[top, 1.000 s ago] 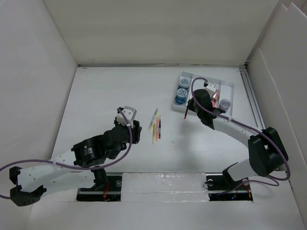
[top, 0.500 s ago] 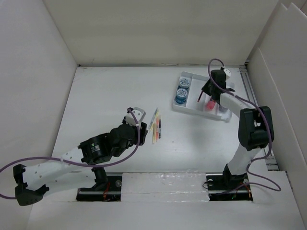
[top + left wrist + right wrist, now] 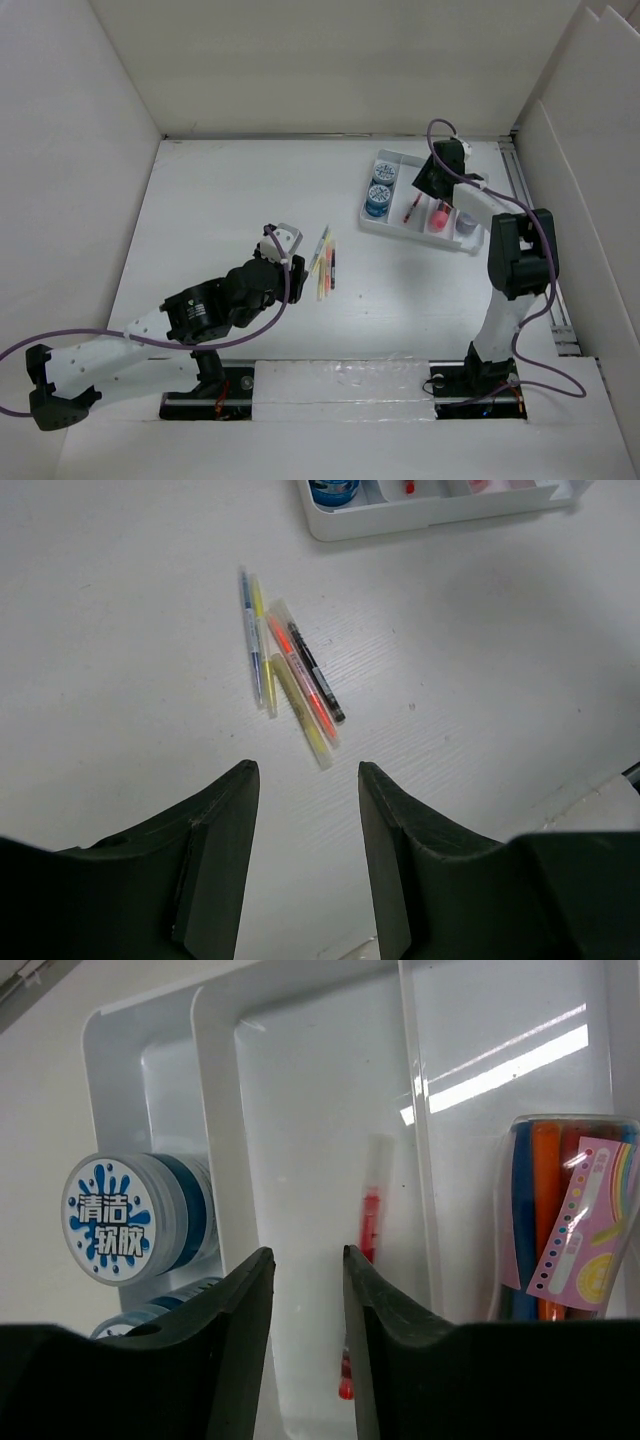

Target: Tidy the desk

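On the surface (image 3: pixel 230 190) beneath both arms, a red pen (image 3: pixel 368 1225) lies in the tray (image 3: pixel 405 228) near the far right corner, with our right pincer (image 3: pixel 305 1255) narrowly parted and empty above it. Next, we judge, our partly open left pincer (image 3: pixel 305 775) must reach down onto one of the loose pens (image 3: pixel 295 680) mid-surface.

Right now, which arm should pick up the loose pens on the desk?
Left. The left gripper hangs open just short of the pens; the right gripper is off over the tray.
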